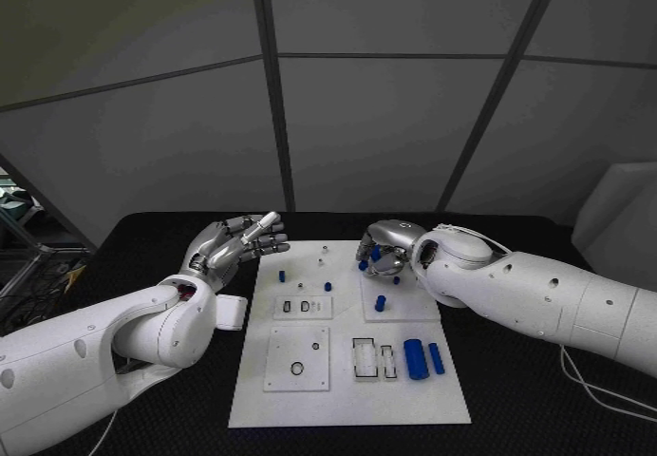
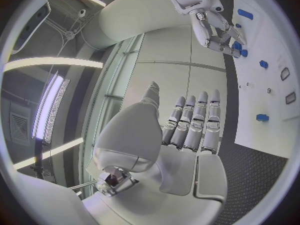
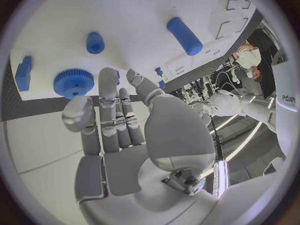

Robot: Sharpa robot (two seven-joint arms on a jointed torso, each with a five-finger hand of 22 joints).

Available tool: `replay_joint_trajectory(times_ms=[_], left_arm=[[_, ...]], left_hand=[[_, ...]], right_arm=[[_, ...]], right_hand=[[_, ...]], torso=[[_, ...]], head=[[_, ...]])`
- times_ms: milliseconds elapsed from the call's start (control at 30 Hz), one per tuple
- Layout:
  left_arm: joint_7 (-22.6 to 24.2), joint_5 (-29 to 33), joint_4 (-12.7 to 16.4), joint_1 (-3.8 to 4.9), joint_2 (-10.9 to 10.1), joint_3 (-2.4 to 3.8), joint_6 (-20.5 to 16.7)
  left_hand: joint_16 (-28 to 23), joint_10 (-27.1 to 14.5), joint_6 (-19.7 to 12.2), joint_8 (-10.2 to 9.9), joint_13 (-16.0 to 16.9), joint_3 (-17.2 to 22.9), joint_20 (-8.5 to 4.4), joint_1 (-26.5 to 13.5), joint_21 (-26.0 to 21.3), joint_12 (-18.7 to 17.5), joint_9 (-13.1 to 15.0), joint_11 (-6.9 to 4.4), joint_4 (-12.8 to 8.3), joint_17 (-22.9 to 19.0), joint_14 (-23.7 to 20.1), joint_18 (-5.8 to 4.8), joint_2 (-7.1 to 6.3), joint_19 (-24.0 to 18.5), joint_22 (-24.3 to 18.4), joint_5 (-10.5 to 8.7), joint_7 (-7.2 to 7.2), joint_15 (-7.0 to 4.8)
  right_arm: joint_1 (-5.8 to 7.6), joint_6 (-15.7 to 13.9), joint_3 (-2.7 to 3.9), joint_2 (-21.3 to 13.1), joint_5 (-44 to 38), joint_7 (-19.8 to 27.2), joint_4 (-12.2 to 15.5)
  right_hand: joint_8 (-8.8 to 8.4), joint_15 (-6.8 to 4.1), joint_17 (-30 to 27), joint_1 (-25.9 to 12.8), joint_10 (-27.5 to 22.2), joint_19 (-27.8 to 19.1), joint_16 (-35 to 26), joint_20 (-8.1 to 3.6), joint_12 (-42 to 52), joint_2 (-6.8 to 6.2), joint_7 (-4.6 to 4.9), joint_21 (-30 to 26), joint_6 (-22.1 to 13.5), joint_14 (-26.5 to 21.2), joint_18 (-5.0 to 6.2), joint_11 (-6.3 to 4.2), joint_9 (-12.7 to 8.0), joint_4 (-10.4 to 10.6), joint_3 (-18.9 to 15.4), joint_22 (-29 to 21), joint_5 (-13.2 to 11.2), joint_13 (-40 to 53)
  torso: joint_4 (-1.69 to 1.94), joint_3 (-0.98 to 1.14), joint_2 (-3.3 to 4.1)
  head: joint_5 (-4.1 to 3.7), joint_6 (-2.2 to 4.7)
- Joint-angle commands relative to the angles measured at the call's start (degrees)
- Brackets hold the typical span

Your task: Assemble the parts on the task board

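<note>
Glossy white jointed arms end in each silver, segmented robot hand [image 1: 235, 242].

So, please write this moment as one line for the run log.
left hand: open, raised beside task board | right hand: open, over blue gear at far edge | parts: unassembled

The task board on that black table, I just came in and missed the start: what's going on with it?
A two-armed robot is assembling small blue parts on the white task board. Its right hand hovers over the board's far end by a blue gear and a short blue peg, holding nothing as far as I can tell. The left hand is open beside the board's left edge. A large blue cylinder lies near the right edge.
</note>
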Motion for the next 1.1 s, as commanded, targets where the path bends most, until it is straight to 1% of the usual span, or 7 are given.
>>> replay_joint_trajectory(times_ms=[33,233,300,667,800,867,1100], left_arm=[[-0.08,-0.43,0.27,0.1,-0.02,0.14,1.15],[-0.21,-0.43,0.17,0.1,-0.13,0.19,1.24],[-0.22,-0.43,0.13,0.1,-0.18,0.2,1.24],[-0.35,-0.43,-0.05,0.1,-0.39,0.21,1.39],[-0.42,-0.43,-0.25,0.1,-0.43,0.21,1.49],[-0.44,-0.43,-0.37,0.1,-0.41,0.21,1.54],[-0.53,-0.43,-0.68,0.1,-0.41,0.21,1.76]], left_hand=[[0.02,0.47,0.4,0.22,0.08,0.08,0.09,0.22,0.3,0.21,-0.08,-0.09,-0.35,-0.07,0.33,-0.47,0.53,0.47,-0.05,0.39,2.78,0.02],[0.0,0.49,0.41,0.22,0.08,0.08,0.09,0.22,0.31,0.2,-0.08,-0.08,-0.35,-0.08,0.33,-0.47,0.54,0.48,-0.06,0.4,2.79,0.03],[0.0,0.49,0.41,0.22,0.08,0.08,0.09,0.22,0.31,0.2,-0.08,-0.08,-0.35,-0.08,0.33,-0.47,0.54,0.48,-0.06,0.4,2.79,0.03],[-0.05,0.54,0.43,0.2,0.07,0.05,0.09,0.21,0.32,0.17,-0.09,-0.03,-0.4,-0.09,0.31,-0.49,0.57,0.53,-0.07,0.41,2.84,0.05],[-0.06,0.55,0.44,0.2,0.07,0.04,0.09,0.22,0.33,0.16,-0.1,-0.02,-0.43,-0.09,0.31,-0.49,0.58,0.55,-0.08,0.42,2.85,0.06],[-0.06,0.55,0.44,0.2,0.07,0.04,0.09,0.22,0.33,0.16,-0.1,-0.02,-0.43,-0.09,0.31,-0.49,0.58,0.55,-0.08,0.42,2.85,0.06],[-0.08,0.56,0.45,0.19,0.07,0.03,0.1,0.24,0.34,0.14,-0.1,-0.02,-0.46,-0.1,0.32,-0.5,0.59,0.56,-0.08,0.42,2.85,0.07]], right_arm=[[0.05,0.81,-0.11,0.12,-3.97,-2.68,0.15],[0.09,-2.09,-0.1,-0.05,-5.22,-3.72,0.63],[0.09,-2.56,-0.09,-0.13,-5.35,-3.76,0.82],[0.1,-3.58,-0.08,-0.39,-5.6,-3.86,1.61],[0.1,-4.53,-0.08,-0.46,-5.78,-4.15,1.71],[0.1,-5.12,-0.07,-0.47,-5.91,-4.27,1.74],[0.1,-6.33,-0.06,-0.59,-6.37,-4.55,2.11]], right_hand=[[-0.32,0.12,2.74,-0.53,-0.28,1.0,3.01,0.12,-0.18,0.06,-0.39,1.33,-0.13,1.06,-0.92,0.03,-0.06,0.11,0.58,1.99,-0.22,0.01],[-0.3,0.22,8.41,-0.82,0.42,2.77,9.12,0.22,-0.18,0.32,-0.36,3.99,0.07,1.1,-1.59,0.02,-0.05,0.14,1.35,6.19,0.14,0.02],[-0.27,0.23,9.57,-0.98,0.77,3.15,10.45,0.23,-0.15,0.43,-0.34,4.57,0.21,1.06,-1.74,0.01,-0.04,0.19,1.66,7.12,0.26,0.03],[-0.21,0.12,12.18,-1.45,2.09,4.04,13.62,0.19,-0.07,0.73,-0.52,5.97,0.89,0.71,-2.08,-0.22,0.01,0.3,2.87,9.34,0.45,0.11],[-0.22,0.11,12.47,-1.46,2.22,4.16,13.94,0.17,-0.08,0.74,-0.55,6.13,0.94,0.68,-2.13,-0.26,0.01,0.29,3.01,9.61,0.46,0.11],[-0.21,0.09,12.48,-1.46,2.26,4.15,14.03,0.16,-0.11,0.73,-0.57,6.15,0.98,0.65,-2.12,-0.27,0.01,0.26,3.11,9.61,0.47,0.11],[-0.2,0.08,12.63,-1.4,2.27,4.16,14.27,0.14,-0.16,0.69,-0.6,6.23,1.09,0.57,-2.13,-0.28,0.02,0.19,3.32,9.71,0.56,0.09]], torso=[[0.12,-0.05,0.77],[0.06,0.07,0.89],[0.05,0.05,0.91],[0.05,0.16,1.12],[0.0,0.17,1.19],[0.05,0.2,1.22],[0.1,0.27,1.3]], head=[[-0.11,0.08],[0.09,-0.11],[0.11,-0.05],[-0.01,0.16],[-0.05,0.26],[-0.13,0.29],[-0.1,0.11]])
